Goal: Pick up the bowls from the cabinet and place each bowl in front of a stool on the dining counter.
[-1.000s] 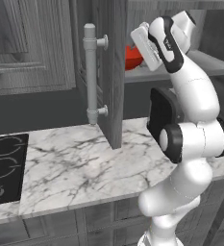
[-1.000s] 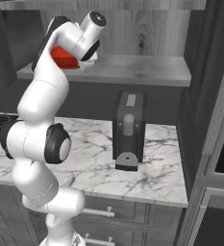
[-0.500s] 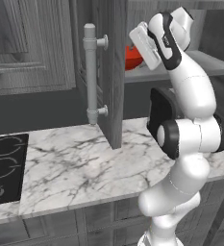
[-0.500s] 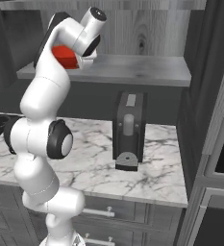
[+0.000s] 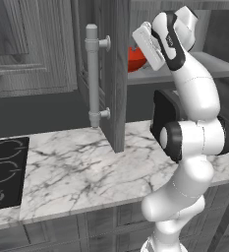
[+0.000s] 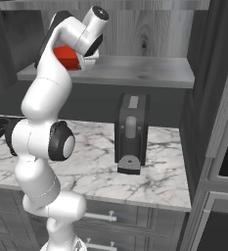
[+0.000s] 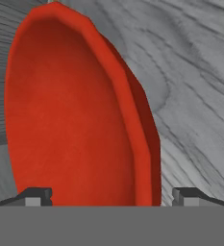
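The hand view shows the claw [image 7: 111, 194] spread wide around the glossy red bowl [image 7: 80, 115], apparently not touching; from the base, the bowl sits on the cabinet [image 5: 117, 74] shelf at twelve o'clock.

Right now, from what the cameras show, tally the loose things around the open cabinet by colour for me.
Red: 1, the red bowl on the cabinet shelf
Black: 1, the coffee machine on the marble worktop
Total: 2
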Available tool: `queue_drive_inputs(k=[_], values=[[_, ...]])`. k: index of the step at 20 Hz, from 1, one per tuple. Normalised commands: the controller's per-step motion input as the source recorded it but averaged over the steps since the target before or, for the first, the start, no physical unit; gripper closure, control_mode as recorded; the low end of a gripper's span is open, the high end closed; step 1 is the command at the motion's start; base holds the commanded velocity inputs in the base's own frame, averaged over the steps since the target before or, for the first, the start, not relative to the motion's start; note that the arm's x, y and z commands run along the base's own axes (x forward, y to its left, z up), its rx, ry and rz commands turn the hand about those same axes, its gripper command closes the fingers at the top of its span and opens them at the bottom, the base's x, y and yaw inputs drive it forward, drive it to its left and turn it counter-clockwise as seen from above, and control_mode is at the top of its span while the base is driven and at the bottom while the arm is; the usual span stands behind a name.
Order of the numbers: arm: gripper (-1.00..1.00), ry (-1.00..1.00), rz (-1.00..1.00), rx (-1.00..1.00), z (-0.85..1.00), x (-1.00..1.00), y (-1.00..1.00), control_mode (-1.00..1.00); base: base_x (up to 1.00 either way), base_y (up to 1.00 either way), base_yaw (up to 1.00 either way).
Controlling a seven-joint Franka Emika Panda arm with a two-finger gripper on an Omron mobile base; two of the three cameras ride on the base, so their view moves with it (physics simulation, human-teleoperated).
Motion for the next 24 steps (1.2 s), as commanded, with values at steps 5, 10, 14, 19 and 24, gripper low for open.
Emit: queue_drive_inputs(k=[5,10,14,19,24], values=[[1.00,0.00,0.00,0.00,0.00,0.00,0.00,-1.00,0.00,0.00,0.00],[1.00,0.00,0.00,0.00,0.00,0.00,0.00,-1.00,0.00,0.00,0.00],[1.00,0.00,0.00,0.00,0.00,0.00,0.00,-1.00,0.00,0.00,0.00],[1.00,0.00,0.00,0.00,0.00,0.00,0.00,-1.00,0.00,0.00,0.00],[1.00,0.00,-0.01,0.00,0.00,0.00,0.00,-1.00,0.00,0.00,0.00]])
